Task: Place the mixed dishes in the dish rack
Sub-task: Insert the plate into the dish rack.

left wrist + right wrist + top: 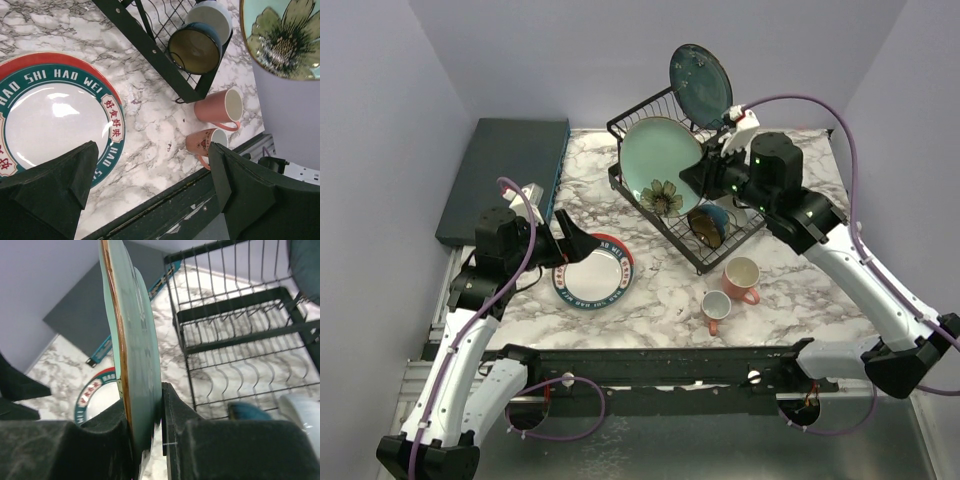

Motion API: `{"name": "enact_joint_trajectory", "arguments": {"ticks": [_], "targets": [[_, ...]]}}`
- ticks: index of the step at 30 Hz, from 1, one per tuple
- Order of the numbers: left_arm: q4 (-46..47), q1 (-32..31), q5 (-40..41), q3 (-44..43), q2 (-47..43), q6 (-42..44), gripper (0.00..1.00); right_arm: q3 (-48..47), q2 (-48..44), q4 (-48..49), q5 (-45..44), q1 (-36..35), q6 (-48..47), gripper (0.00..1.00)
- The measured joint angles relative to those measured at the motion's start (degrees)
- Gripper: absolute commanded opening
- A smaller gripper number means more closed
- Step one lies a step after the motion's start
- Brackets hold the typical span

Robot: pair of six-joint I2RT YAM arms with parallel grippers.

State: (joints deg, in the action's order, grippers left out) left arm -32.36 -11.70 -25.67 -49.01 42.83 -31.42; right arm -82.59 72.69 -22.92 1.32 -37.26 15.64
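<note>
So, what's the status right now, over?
Right gripper shut on pale green plate, upright at dish rack. Left gripper open over red-and-teal plate. Two mugs on table. Visible slots free.

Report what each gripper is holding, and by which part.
The right gripper pinches the pale green plate by its rim, with the plate standing on edge. The left gripper is open and holds nothing.

Red-and-teal plate glossy glazed; dish rack matt black wire; table smooth marble-look.
</note>
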Motion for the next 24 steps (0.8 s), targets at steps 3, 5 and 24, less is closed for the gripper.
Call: {"name": "enact_joint_trajectory", "arguments": {"ticks": [3,5,24], "targets": [[0.02,0.00,0.70,1.49,-1.11,0.50,0.99,-4.46,3.19,-0.81,-1.03,0.55,-4.07,0.00],[-0.04,0.00,0.81,2.49,-1.77,0.61,0.99,-7.69,5.55,-0.81,-1.16,1.09,-6.62,0.00],[1.46,-0.79,1.33,6.16,-3.50,0.52,0.99,-24.41,16.61,3.56,7.50,9.07,-23.12,0.00]]}}
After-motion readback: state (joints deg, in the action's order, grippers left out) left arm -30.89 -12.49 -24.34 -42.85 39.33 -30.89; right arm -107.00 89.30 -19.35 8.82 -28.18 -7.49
